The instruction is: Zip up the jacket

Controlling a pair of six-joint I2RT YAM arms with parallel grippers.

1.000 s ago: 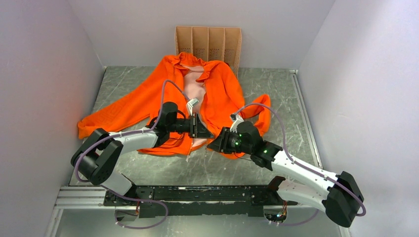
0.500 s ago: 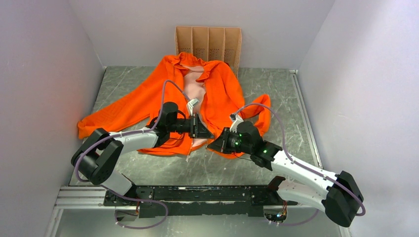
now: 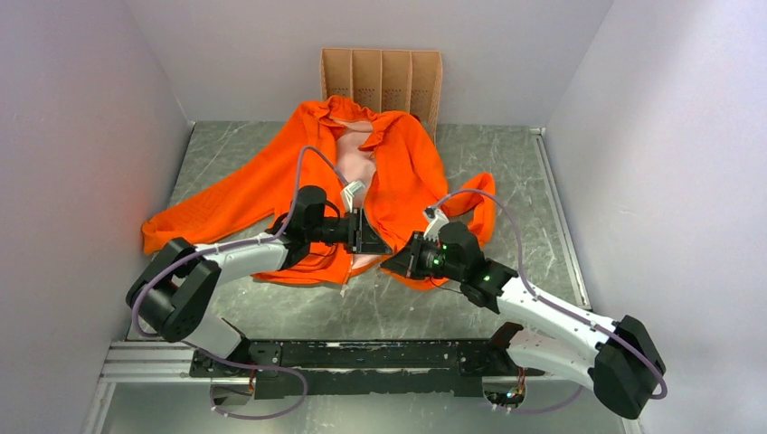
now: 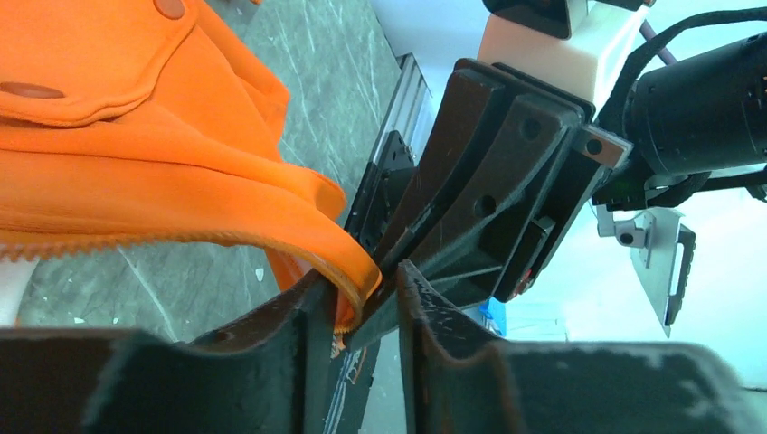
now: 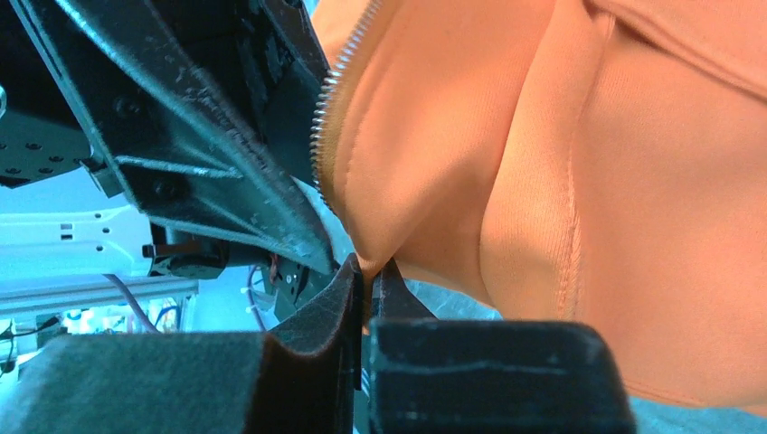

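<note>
Noted the jacket [image 3: 407, 172] spread on the table [image 3: 506, 172], collar toward the far wall, front unzipped, pink lining [image 3: 362, 163] showing down the open middle. Saw one sleeve [image 3: 217, 194] stretched toward the left wall. Recorded a cardboard divider box [image 3: 382, 77] upright against the far wall, just behind the collar.

Found both arms meeting at the bottom hem, at the foot of the front opening.

Found the left gripper [image 4: 362, 307] with jaws slightly spread. Saw the hem corner of one front edge, with its zipper teeth [image 4: 136, 240], hanging into the gap, touching one finger [image 4: 298, 344] and clear of the other. That corner is not gripped at all.

Found the right gripper [image 5: 366, 280] with jaws pressed together, pinching a small fold of orange fabric at the lower end of a row of teeth.

Saw the two grippers tip to tip, very close, with the right one's black fingers filling the left wrist view just beyond the gap. Spotted a pocket flap with a snap [image 4: 32, 90] at the upper left of that same view.
</note>
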